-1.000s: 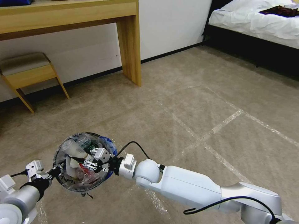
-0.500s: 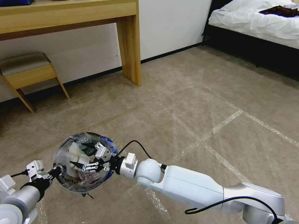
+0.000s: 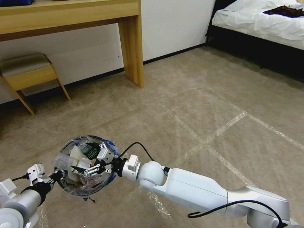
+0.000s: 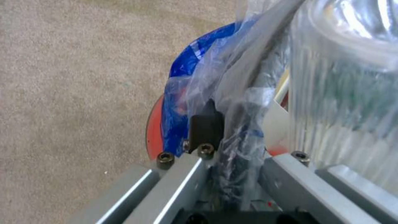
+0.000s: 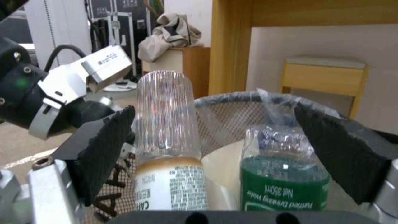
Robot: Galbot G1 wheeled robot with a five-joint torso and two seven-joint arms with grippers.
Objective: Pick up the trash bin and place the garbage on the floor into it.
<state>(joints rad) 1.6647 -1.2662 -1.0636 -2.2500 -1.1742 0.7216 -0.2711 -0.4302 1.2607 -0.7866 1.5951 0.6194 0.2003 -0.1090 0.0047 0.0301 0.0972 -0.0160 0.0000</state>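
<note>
The trash bin [image 3: 68,183], round and lined with a crinkly clear bag printed blue, hangs just above the carpet at lower left. My left gripper [image 3: 56,175] is shut on its rim; close up, the left gripper [image 4: 226,149] pinches bag and dark rim [image 4: 152,132]. Garbage lies inside: a clear bottle with a white label [image 5: 166,124], a green-labelled bottle [image 5: 284,179], white paper [image 3: 76,152] and red wrappers [image 3: 91,183]. My right gripper [image 3: 83,156] hovers over the bin's mouth, open, with nothing between its black pads [image 5: 105,149].
A wooden desk leg [image 3: 133,44] and a stool [image 3: 28,74] stand against the wall behind the bin. A bed [image 3: 262,22] fills the far right corner. Pale tape lines [image 3: 221,129] cross the open carpet to the right.
The right gripper's fingers have spread apart over the bin and risen slightly. A clear bottle now lies loose in the bin's left side. The left arm holds still.
</note>
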